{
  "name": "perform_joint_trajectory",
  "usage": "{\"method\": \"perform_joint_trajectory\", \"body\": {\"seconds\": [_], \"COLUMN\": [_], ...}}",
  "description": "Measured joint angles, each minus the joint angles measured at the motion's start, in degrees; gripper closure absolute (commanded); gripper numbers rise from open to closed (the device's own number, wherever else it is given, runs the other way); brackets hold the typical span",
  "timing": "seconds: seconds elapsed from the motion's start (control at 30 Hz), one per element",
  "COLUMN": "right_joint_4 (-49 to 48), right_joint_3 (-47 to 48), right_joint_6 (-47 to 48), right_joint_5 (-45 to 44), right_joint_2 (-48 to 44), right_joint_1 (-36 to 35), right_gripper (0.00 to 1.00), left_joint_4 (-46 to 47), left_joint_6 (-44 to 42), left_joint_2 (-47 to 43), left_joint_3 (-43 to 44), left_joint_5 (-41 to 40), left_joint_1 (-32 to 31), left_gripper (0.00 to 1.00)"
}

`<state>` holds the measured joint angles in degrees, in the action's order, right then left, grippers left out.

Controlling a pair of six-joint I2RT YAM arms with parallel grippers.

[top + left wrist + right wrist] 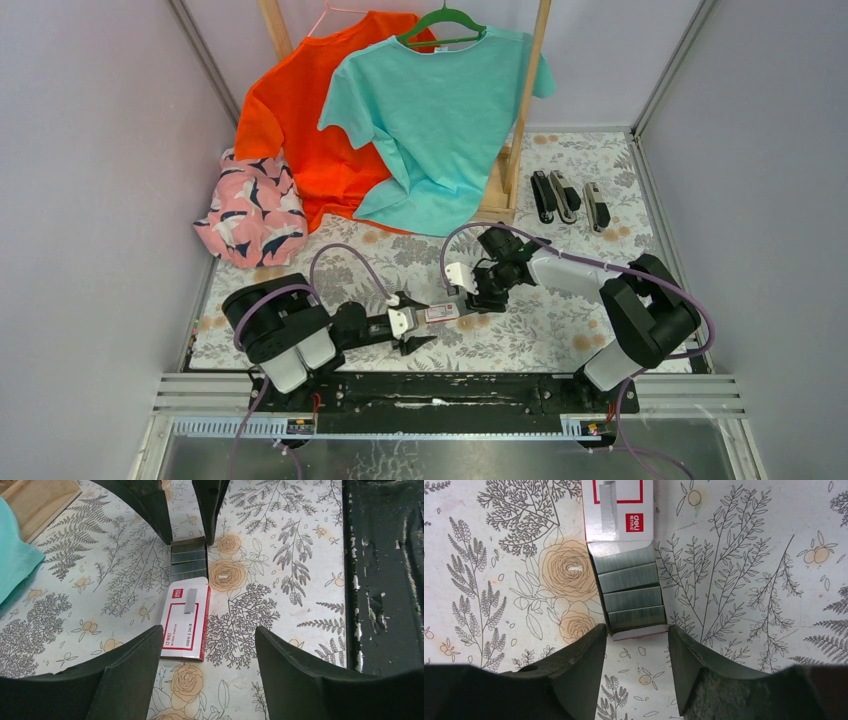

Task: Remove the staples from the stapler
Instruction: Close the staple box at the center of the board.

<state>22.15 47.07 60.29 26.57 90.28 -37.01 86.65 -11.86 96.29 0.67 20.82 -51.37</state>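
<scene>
Bright, even light with soft shadows; near fingers (549, 680) slightly blurred.

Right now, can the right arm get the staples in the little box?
Probably yes. The right end effector straddles the pulled-out tray, and the staples lie uncovered ahead. Only the tray's walls crowd them.
</scene>
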Motion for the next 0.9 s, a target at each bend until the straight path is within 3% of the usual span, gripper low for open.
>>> {"method": "perform_joint_trajectory", "body": {"seconds": [0.47, 0.9], "right_joint_4": [2.73, 2.84], "right_joint_3": [0.87, 2.05], "right_joint_6": [1.84, 2.40], "right_joint_5": [2.91, 3.04], "right_joint_2": [0.74, 2.38], "right_joint_1": [0.33, 0.48], "right_gripper": [0.38, 0.45], "left_joint_4": [-0.04, 0.07], "left_joint_6": [-3.78, -4.15], "left_joint_2": [3.13, 7.43], "left_joint_3": [2.56, 3.96], "left_joint_5": [-0.17, 4.07], "left_joint_1": [1.11, 4.42], "left_gripper": [0.26, 0.24]}}
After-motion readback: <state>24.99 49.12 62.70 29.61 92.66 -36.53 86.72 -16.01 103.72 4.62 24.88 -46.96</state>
